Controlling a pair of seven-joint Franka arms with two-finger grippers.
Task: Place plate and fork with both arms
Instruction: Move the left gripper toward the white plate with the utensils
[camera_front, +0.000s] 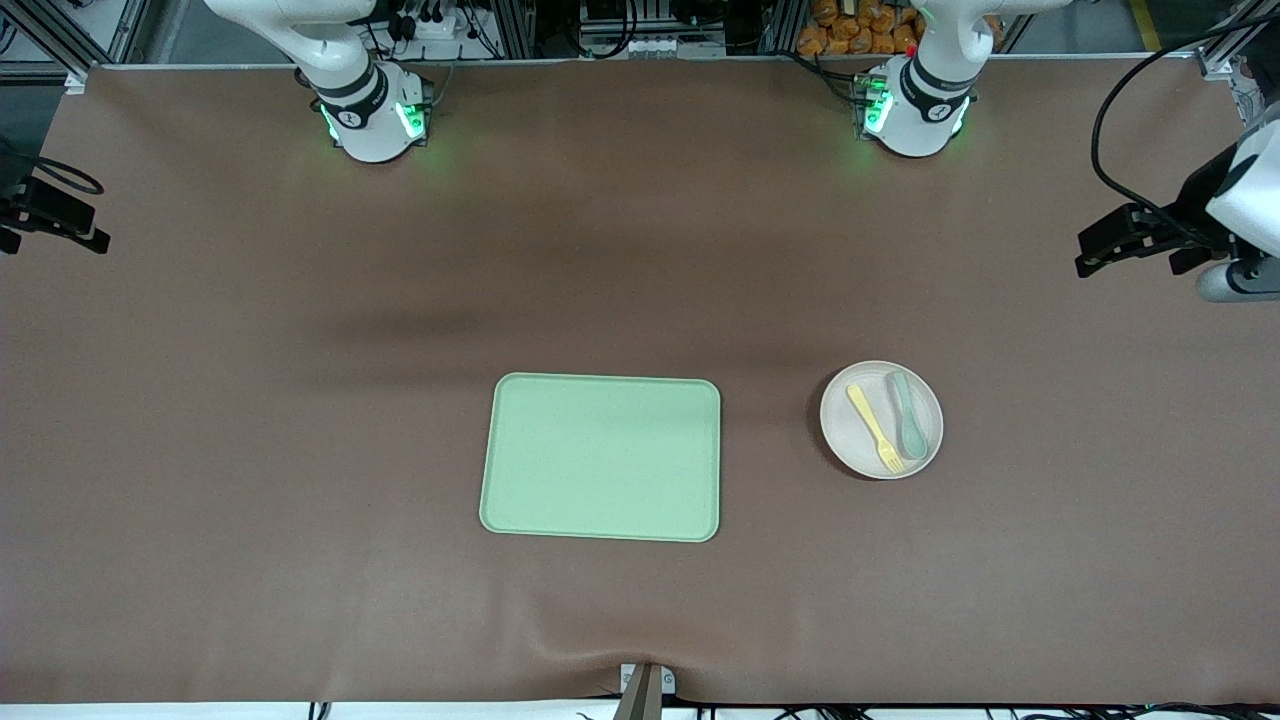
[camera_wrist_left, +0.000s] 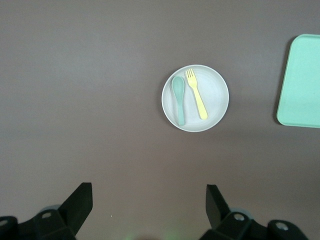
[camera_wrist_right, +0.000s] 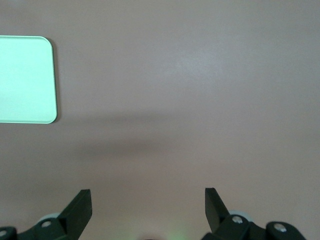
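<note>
An off-white plate (camera_front: 840, 440) holds a pale yellow fork (camera_front: 875, 428) and a grey-green spoon (camera_front: 906, 414). Beside the plate lies a plain light green tray (camera_front: 601, 456). Both rest on a plain brown table (camera_front: 250, 420); black grippers.

A robotics lab: aluminium framing (camera_front: 70, 40), cabling, brown-clothed table (camera_front: 250, 450), bolted arm bases.
</note>
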